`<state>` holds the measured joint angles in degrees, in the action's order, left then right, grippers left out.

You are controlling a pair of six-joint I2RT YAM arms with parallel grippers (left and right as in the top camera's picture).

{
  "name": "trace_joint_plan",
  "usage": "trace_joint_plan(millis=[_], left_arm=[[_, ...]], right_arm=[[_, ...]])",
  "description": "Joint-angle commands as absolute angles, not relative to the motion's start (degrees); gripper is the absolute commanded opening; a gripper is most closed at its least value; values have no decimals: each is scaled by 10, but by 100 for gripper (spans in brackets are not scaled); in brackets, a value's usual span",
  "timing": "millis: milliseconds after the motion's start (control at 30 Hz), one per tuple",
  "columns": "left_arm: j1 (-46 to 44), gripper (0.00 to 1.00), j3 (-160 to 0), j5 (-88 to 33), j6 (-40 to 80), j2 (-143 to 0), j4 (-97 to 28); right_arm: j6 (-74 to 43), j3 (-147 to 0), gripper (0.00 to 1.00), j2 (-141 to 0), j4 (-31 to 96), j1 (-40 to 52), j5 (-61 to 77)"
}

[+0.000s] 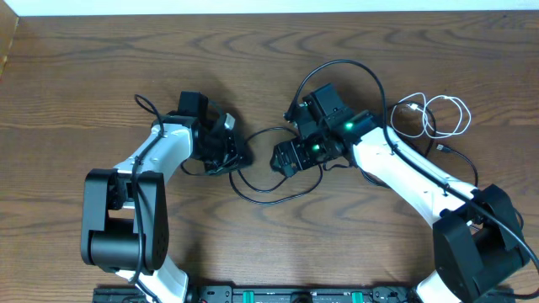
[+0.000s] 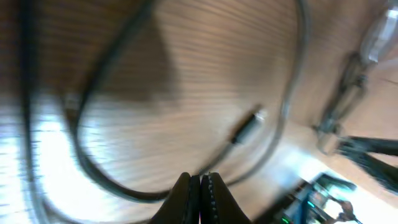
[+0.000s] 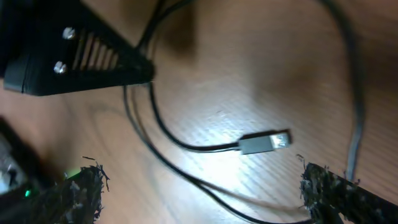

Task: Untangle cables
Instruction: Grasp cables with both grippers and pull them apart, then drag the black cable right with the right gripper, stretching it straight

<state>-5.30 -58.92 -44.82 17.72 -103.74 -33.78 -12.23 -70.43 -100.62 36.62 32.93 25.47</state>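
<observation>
Left gripper (image 2: 200, 190) fingers pinched a black cable (image 3: 205, 148) mid-table; right gripper (image 3: 208, 186) fingers stood spread wide nearby.

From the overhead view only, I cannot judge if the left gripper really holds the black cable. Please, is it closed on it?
Observer: Yes. The left gripper is shut, and the black cable comes straight out of its tip.
Operator: Is the grip near the end of the cable?
Observer: Yes, near. The plug lies a short way past the fingertips, on the same strand.
Operator: And the right gripper?
Observer: The right gripper is wide open and holds nothing. The plug lies on the table ahead of it, untouched.
</observation>
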Motion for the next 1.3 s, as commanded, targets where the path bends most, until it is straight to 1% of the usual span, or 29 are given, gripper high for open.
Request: trace_joint_plan(millis=[0, 67, 133, 167, 267, 300, 400, 467, 567, 667, 700, 733, 867, 900, 933, 967, 1000, 1033, 1067, 1100, 1267], left_arm=[[-42, 10, -600, -520, 170, -1040, -342], [-27, 15, -610, -518, 173, -1037, -353], [-1, 17, -624, -516, 174, -1027, -365], [13, 21, -629, -510, 177, -1020, -368], [60, 27, -637, -453, 197, -997, -385], [78, 33, -637, -428, 206, -988, -395], [120, 55, -637, -380, 213, -974, -430], [142, 61, -637, -358, 213, -973, -459], [162, 63, -636, -327, 213, -973, -492], [168, 64, -636, -294, 213, -973, -495], [168, 67, -636, -285, 213, -973, -495], [168, 98, -636, -277, 213, -973, -495], [168, 98, -636, -258, 213, -973, -494], [168, 98, -636, -258, 213, -973, -494], [168, 98, -636, -258, 213, -973, -494], [168, 98, -636, -258, 213, -973, -494], [168, 98, -636, -258, 213, -973, -494], [168, 98, -636, -258, 213, -973, -494], [168, 98, -636, -258, 213, -973, -494], [168, 98, -636, -258, 213, -973, -494], [168, 98, -636, -258, 213, -973, -494]], right_arm=[[-93, -711, 99, -1014, 363, 340, 287], [-102, -711, 99, -1018, 357, 347, 287], [-107, -711, 99, -1024, 346, 356, 287], [-107, -711, 99, -1027, 339, 360, 286], [-107, -711, 99, -1043, 307, 380, 286], [-110, -711, 98, -1050, 293, 388, 284], [-135, -711, 98, -1069, 256, 413, 236], [-139, -711, 99, -1085, 224, 433, 203], [-151, -711, 99, -1110, 177, 466, 163], [-171, -711, 99, -1140, 136, 499, 125], [-177, -711, 99, -1152, 124, 510, 105], [-183, -711, 99, -1160, 115, 519, 88], [-184, -711, 99, -1202, 86, 549, 25], [-185, -711, 96, -1210, 84, 555, 15], [-184, -711, 90, -1219, 84, 560, 11], [-184, -711, 78, -1225, 85, 564, 10], [-184, -711, 61, -1231, 87, 568, 10], [-184, -711, 40, -1234, 91, 571, 10], [-184, -711, 15, -1235, 93, 572, 8], [-184, -711, 1, -1235, 95, 572, 3], [-183, -712, 1, -1211, 101, 558, -47]])
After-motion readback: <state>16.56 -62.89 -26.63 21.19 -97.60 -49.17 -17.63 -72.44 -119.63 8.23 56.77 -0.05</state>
